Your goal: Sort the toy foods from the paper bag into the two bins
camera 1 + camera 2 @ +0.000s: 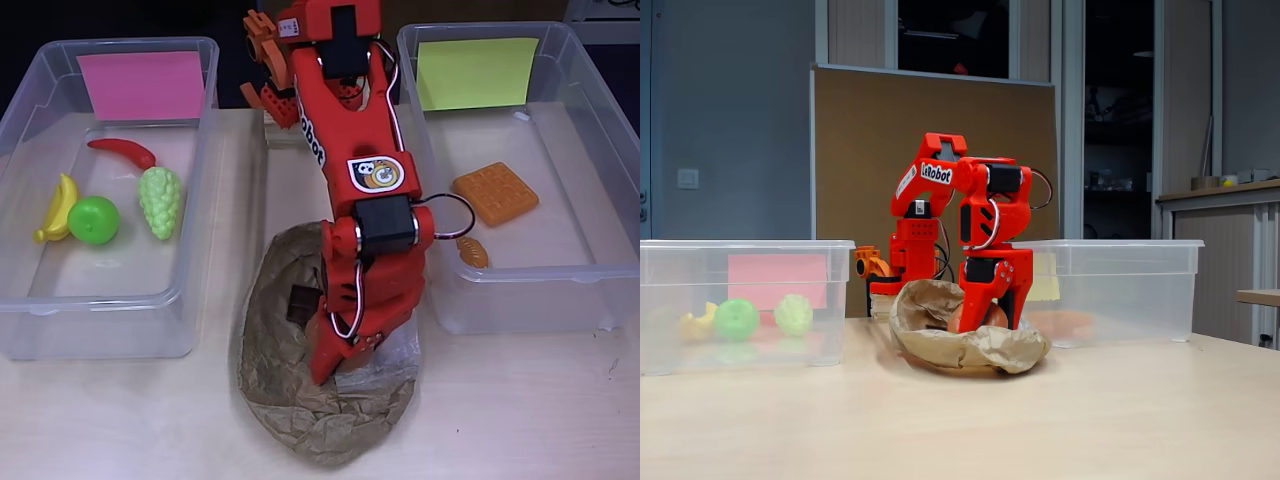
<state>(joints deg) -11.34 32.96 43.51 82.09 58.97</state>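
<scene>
Overhead: left pink-sheet bin (30,90) holds banana (57,208), apple (94,220), chili (124,151), grapes (160,200); right yellow-green-sheet bin (590,90) holds waffle (495,193), croissant (472,251); crumpled paper bag (275,360) centre near, chocolate bar (300,305) inside.

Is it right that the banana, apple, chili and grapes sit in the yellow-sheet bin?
No. The banana, apple, chili and grapes sit in the pink-sheet bin, as the overhead view shows.

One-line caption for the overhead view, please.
Red arm reaches its hand into the paper bag; fruit and chili fill the pink-labelled bin, waffle the yellow-green one.
</scene>
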